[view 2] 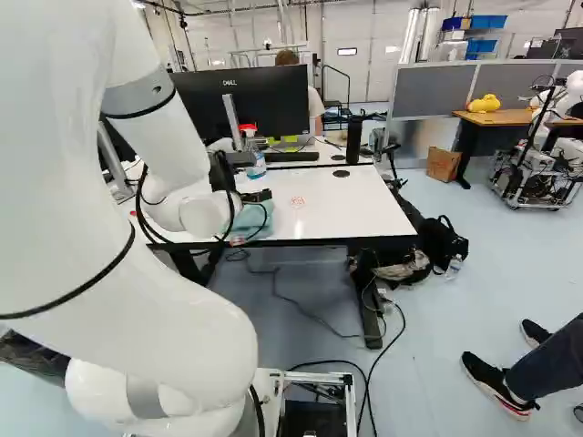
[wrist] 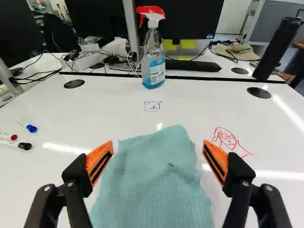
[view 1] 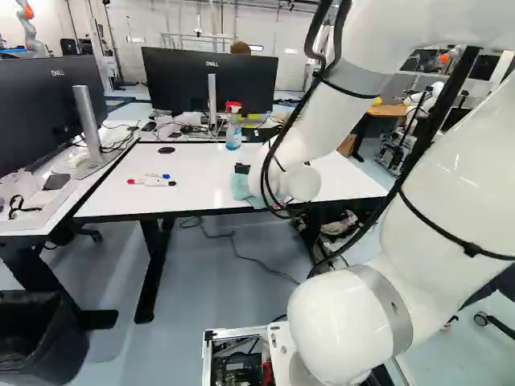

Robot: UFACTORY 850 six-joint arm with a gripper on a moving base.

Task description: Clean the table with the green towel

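My claw point(wrist: 158, 148) is standing open, nearer me than the spray bottle point(wrist: 153, 66), presumably aligning to grip the green towel point(wrist: 154, 185). The towel is lying on the table point(wrist: 114, 109), on the bottle's near side, likely staged for wiping the red drawing point(wrist: 228, 138).

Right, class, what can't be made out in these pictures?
Table under the green towel: covered by the towel, wrist view.
The towel's near edge: cut off by the view's edge, wrist view.
Most of the end effector: behind the arm, left base view.
Most of the pens: behind the arm, right base view.
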